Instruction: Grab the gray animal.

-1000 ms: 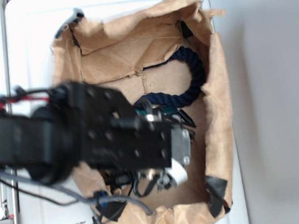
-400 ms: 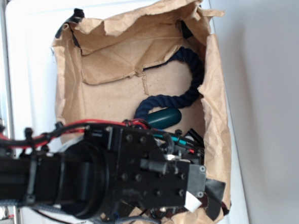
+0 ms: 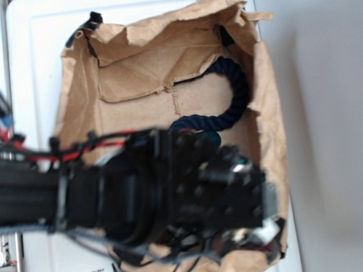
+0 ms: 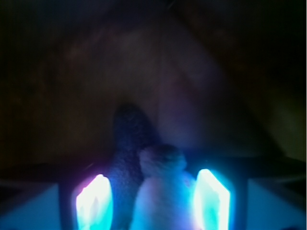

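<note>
Two glowing fingers (image 4: pixel 94 203) of hand (image 4: pixel 152 200) flank gray animal (image 4: pixel 160 191); grip state unclear. Navy rope (image 3: pixel 232 102) in paper-lined box (image 3: pixel 266 106).

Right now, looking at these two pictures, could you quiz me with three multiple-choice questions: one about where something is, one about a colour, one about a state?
1. Where does the thick twisted rope lie?
A. Inside the crumpled brown paper box
B. On the white surface outside it
C. Draped over the robot arm

2. What colour is that rope?
A. Red
B. Navy blue
C. Yellow

3. In the wrist view, what is between the gripper fingers?
A. Nothing
B. A soft pale gray plush shape
C. A metal spoon

Answers: 1 A, the rope curves across the box floor. 2 B, it looks dark blue. 3 B, a fuzzy shape sits between the two lit fingers; contact is unclear.
</note>
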